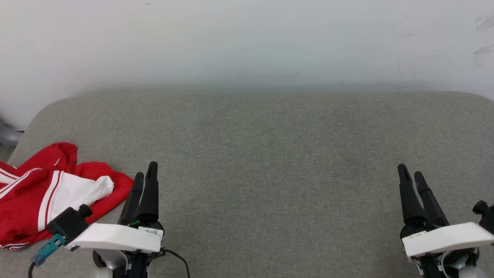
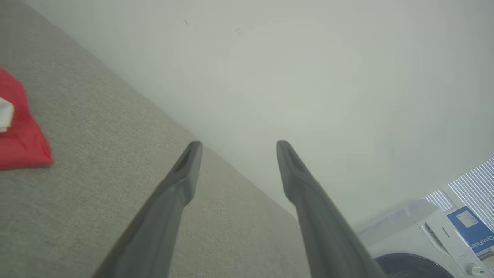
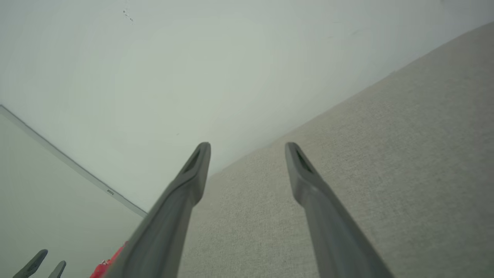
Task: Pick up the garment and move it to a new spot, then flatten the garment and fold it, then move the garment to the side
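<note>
1. Your shirt [image 1: 42, 193] lies in a crumpled heap on the near left corner of the grey table [image 1: 270, 154], with part of it running past the table's left edge.
2. Your left claw [image 1: 146, 170] hangs over the table's near left side, right next to the heap. Its fingers are spread and hold nothing.
3. Your right claw [image 1: 410, 171] hangs over the table's near right side. It is spread and empty too.
4. I think you are at the very first step: the pick-up has not begun.
5. Next, turn the left claw toward the heap, lower it, pinch a thick fold, then lift it toward the table's bare middle.
</note>
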Tool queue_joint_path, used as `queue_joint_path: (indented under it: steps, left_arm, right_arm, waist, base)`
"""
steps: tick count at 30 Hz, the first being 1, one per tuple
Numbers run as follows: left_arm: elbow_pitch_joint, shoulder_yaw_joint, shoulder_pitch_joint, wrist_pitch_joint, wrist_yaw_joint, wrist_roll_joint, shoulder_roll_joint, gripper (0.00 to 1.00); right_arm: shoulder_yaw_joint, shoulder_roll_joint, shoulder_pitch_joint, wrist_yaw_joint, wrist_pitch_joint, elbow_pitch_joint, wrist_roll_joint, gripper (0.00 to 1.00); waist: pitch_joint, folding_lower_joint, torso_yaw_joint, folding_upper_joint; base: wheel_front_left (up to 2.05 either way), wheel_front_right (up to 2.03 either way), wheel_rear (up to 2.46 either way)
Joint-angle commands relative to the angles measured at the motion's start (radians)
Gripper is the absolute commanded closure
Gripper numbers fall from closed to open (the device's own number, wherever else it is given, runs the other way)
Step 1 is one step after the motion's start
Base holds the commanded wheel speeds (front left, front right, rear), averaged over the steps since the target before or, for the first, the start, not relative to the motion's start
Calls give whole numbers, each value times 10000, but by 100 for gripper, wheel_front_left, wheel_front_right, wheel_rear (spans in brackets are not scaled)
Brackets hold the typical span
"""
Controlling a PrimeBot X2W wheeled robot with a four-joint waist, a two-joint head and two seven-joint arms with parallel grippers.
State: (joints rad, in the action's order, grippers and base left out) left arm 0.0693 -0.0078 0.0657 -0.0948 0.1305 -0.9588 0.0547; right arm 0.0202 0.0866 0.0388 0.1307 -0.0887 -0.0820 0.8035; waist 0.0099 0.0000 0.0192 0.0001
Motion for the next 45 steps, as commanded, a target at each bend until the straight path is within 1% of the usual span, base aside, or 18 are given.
queue_joint_path:
  steps: [1,6,12,20,27,34,45]
  left_arm:
    - [-59,-29,53,-106,3,471,100,0]
    - [162,-83,92,-260,3,1786,235,0]
    - [424,-18,142,-430,-58,3344,371,0]
    - [543,-78,185,-630,-278,4852,514,0]
    - [606,-178,157,-811,-463,5751,572,0]
    - [652,-269,166,-974,-576,6422,609,0]
    - [666,-284,98,-1197,-554,7127,599,0]
  right_arm:
    - [-14,25,33,1,-53,172,-485,0]
    - [53,-14,-32,1,126,284,-1752,0]
    - [286,-135,-148,1,391,534,-2999,0]
    - [488,-266,-275,1,588,781,-4251,0]
    - [549,-311,-337,1,613,939,-5191,0]
    - [551,-336,-376,1,577,1055,-5809,0]
    - [626,-363,-507,0,592,1126,-6389,0]
  waist:
    - [5,0,3,-1]
    - [23,0,7,-1]
    - [46,0,-36,-1]
    - [72,0,-96,-1]
    - [90,0,-133,-1]
    - [89,0,-157,-1]
    - [76,0,-186,-1]
  base:
    - [0,0,0]
    - [0,0,0]
    - [0,0,0]
    - [0,0,0]
    - [0,0,0]
    - [0,0,0]
    - [0,0,0]
